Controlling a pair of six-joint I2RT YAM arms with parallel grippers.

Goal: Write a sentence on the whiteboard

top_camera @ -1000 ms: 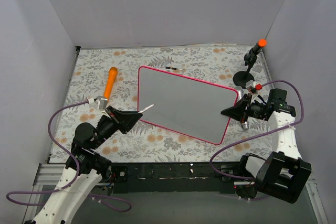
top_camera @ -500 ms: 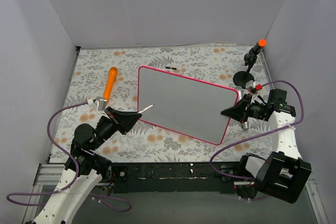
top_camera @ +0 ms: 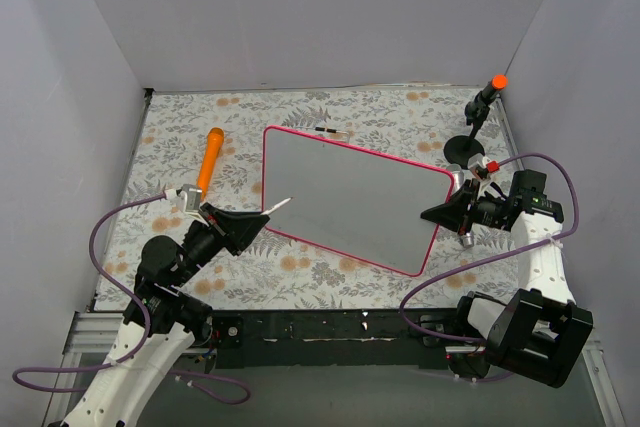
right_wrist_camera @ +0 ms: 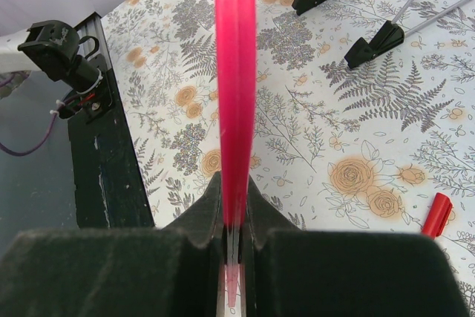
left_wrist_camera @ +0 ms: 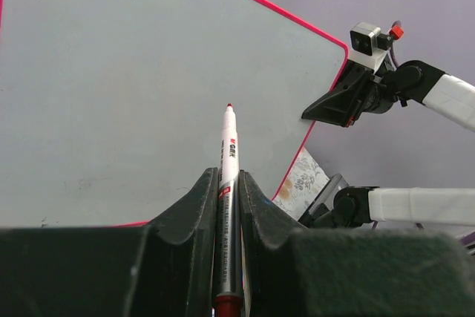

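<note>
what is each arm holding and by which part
Left fingers pinch the marker by its barrel, tip free. Right fingers clamp the whiteboard by its pink edge frame.

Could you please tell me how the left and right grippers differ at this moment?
The left gripper is shut on a marker; the right gripper is shut on the pink frame of the whiteboard. The left gripper is at the board's left edge, the right gripper at its right edge. Both face inward across the blank board.

Whiteboard (top_camera: 350, 202) lies between left end effector (top_camera: 265, 219) and right end effector (top_camera: 430, 215) — touching the right
</note>
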